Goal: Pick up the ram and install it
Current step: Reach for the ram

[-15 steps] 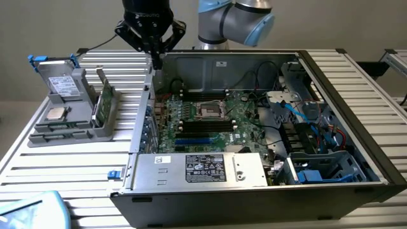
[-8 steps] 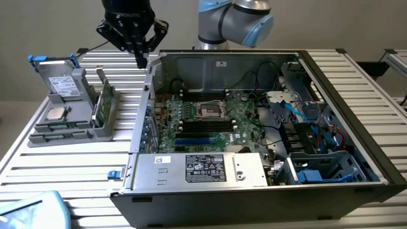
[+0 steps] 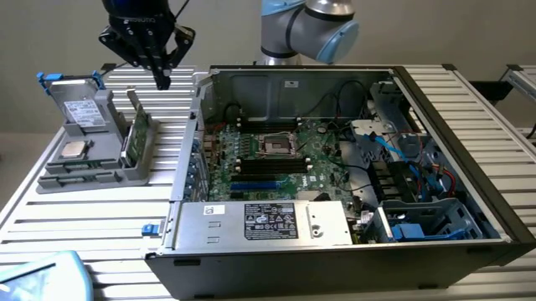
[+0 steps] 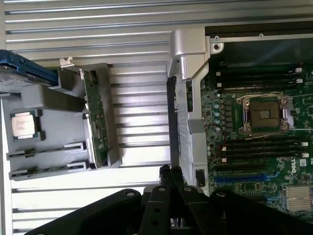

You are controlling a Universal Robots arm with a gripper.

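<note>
The ram (image 3: 134,128) is a thin green stick standing on edge in a front slot of the grey holder (image 3: 92,169), on the exterior view's left. In the wrist view the ram (image 4: 96,120) lies along the holder's lower edge. My gripper (image 3: 162,80) hangs shut above and behind the holder, fingertips together and nothing between them, well away from the ram. The wrist view shows the gripper (image 4: 170,171) with fingers (image 4: 165,172) pressed together over the slatted table beside the open computer case (image 3: 494,207).
A square silver processor (image 3: 75,148) lies in the holder, and a grey drive (image 3: 82,111) with white label stands at its back. The motherboard (image 3: 277,157) in the case shows an empty processor socket (image 3: 277,145) and black memory slots (image 3: 272,164). A blue-white object (image 3: 37,276) lies at the front corner.
</note>
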